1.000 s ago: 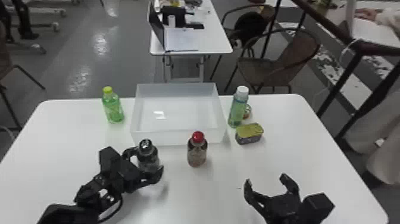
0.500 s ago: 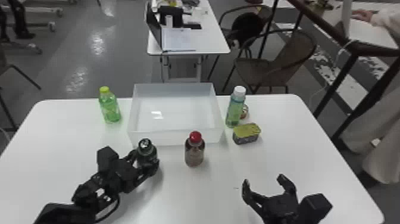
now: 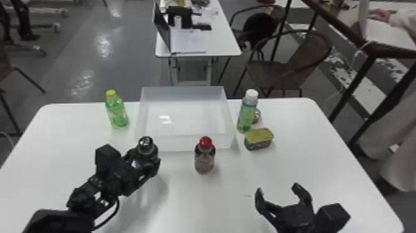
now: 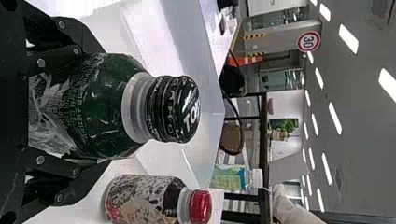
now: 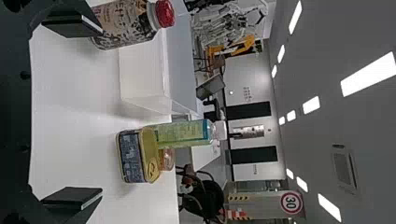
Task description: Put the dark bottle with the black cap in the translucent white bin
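Liftoff appears under way as the left gripper (image 3: 145, 158), fingers newly drawn in to pinch the dark bottle (image 4: 105, 107), edges upward, leaving carry and release into the translucent bin (image 3: 185, 143) at one o'clock. At four o'clock, the right gripper (image 3: 277, 187) is spread, empty.

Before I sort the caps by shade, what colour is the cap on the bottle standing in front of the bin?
Red; the cap shows best in the left wrist view.
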Robot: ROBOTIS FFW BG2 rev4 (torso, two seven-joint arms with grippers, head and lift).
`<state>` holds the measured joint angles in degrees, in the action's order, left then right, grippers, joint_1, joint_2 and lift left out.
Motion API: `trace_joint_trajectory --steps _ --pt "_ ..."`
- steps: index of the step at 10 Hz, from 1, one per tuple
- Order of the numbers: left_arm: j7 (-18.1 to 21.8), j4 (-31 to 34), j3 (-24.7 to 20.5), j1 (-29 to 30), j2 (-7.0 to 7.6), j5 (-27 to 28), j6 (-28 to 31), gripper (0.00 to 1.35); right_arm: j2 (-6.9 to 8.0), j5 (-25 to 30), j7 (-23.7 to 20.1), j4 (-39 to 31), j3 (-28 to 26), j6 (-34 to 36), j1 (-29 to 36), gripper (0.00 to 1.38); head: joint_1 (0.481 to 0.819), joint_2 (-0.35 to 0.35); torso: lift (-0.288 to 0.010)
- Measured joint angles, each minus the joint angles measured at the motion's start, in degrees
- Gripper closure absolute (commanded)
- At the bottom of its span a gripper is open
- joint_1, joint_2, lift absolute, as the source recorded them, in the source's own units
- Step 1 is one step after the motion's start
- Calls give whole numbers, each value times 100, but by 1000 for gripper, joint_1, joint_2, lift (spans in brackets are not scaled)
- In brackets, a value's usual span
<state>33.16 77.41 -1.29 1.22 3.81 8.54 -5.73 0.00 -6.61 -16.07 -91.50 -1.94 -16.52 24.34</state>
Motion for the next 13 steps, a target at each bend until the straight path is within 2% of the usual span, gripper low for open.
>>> trace_joint_trajectory --steps 2,3,5,6,7,9,11,12,13 --pt "7 1133 -103 170 -33 418 801 723 0 1 0 1 0 0 9 93 695 -42 -58" --pt "98 1481 -28 97 2 589 1083 725 0 3 -1 9 0 0 -6 93 695 -46 -58" --pt "250 1555 358 -357 113 730 1206 723 0 20 0 52 9 0 -66 93 695 -75 -58" --pt "244 1286 540 -601 101 680 1024 725 0 26 -1 72 15 0 -92 94 695 -96 -58" --pt "243 914 639 -810 25 643 704 730 0 27 -1 82 17 0 -102 94 695 -105 -58" --pt "239 -235 700 -1302 -108 620 -281 774 0 21 -11 108 18 0 -108 94 695 -134 -58" --pt "-18 -1416 581 -1772 -181 665 -945 774 0 20 -28 124 18 0 -135 94 695 -125 -58" --pt "-94 -1792 430 -1968 -193 901 -1067 774 0 20 -28 132 18 0 -138 94 695 -109 -58" --pt "-96 -2075 388 -2181 -127 1129 -1094 774 0 22 -27 145 18 0 -132 94 695 -102 -58"
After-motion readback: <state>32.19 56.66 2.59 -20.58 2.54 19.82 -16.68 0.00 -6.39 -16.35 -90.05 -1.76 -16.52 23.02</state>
